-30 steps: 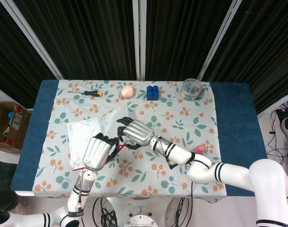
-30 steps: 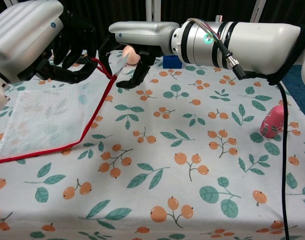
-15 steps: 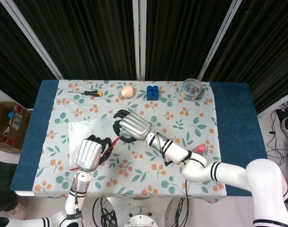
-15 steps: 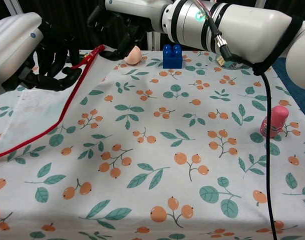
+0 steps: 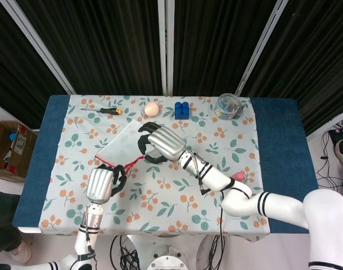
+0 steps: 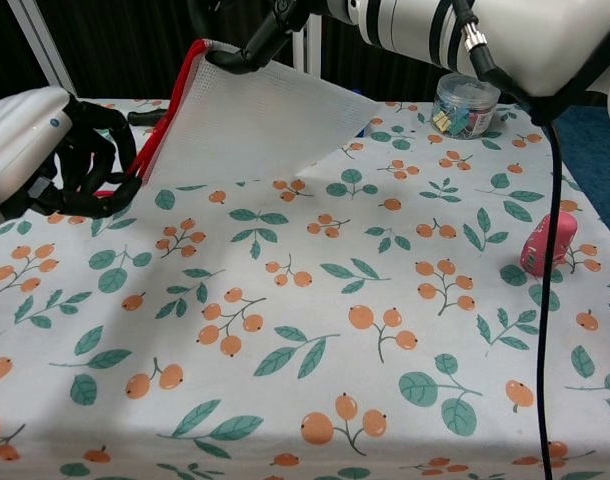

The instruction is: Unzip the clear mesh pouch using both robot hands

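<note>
The clear mesh pouch (image 6: pixel 260 120) with a red zipper edge (image 6: pixel 177 100) hangs off the table, stretched between both hands. In the chest view my right hand (image 6: pixel 247 28) grips its upper corner at the top of the frame. My left hand (image 6: pixel 47 152) pinches the lower end of the red edge at the left. From the head view the pouch (image 5: pixel 122 145) slants between my left hand (image 5: pixel 101 183) near the front left and my right hand (image 5: pixel 161 144) at mid-table. I cannot make out the zipper pull itself.
Along the back edge lie a screwdriver (image 5: pixel 104 111), a peach ball (image 5: pixel 152 108), a blue brick (image 5: pixel 182 109) and a glass jar (image 6: pixel 460 103) of clips. A pink figurine (image 6: pixel 545 243) stands at the right. The floral cloth (image 6: pixel 315 330) covers the table.
The pouch has gone from lying flat to being raised off the table. My right hand rose and moved back with its corner, while my left hand drew the red edge toward the front left.
</note>
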